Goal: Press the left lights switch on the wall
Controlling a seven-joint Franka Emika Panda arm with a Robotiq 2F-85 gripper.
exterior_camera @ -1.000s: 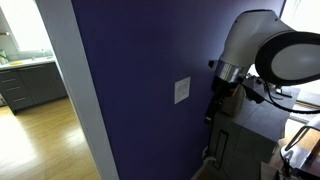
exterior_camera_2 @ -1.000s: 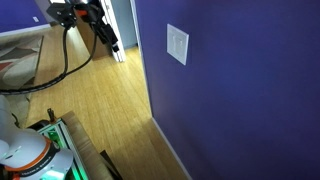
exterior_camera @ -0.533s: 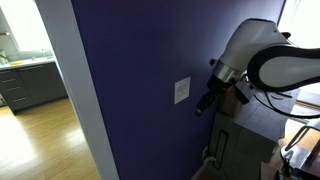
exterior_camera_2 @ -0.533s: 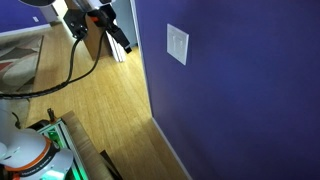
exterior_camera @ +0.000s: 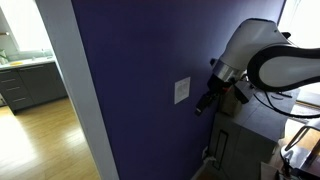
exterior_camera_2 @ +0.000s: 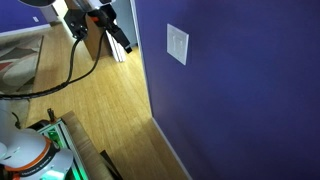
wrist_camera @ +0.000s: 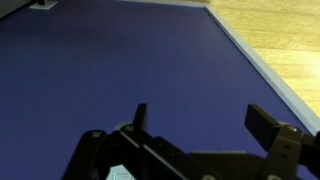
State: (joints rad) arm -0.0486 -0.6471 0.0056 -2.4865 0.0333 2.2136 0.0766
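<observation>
The white switch plate [exterior_camera: 182, 91] sits on the dark blue-purple wall [exterior_camera: 140, 60] and shows in both exterior views [exterior_camera_2: 177, 44]. Its left rocker is too small to tell apart. My gripper [exterior_camera: 203, 104] hangs a short way off the plate and slightly below it, apart from the wall. It also shows in an exterior view [exterior_camera_2: 122, 38], off to the plate's side. In the wrist view the gripper [wrist_camera: 203, 125] is open and empty, its fingers [wrist_camera: 266, 122] spread in front of the bare wall [wrist_camera: 150, 60]. The plate is not clearly visible there.
White edge trim [exterior_camera: 70, 90] ends the wall, with grey cabinets [exterior_camera: 30, 85] beyond it. A small pale socket fitting [exterior_camera: 207, 153] sits low on the wall. Wooden floor [exterior_camera_2: 100, 100] and a white baseboard [wrist_camera: 260, 60] run along it. Cables [exterior_camera_2: 60, 70] trail from the arm.
In the first half second the gripper swung out toward the wall and closer to the switch plate. Since then nothing has visibly moved.
</observation>
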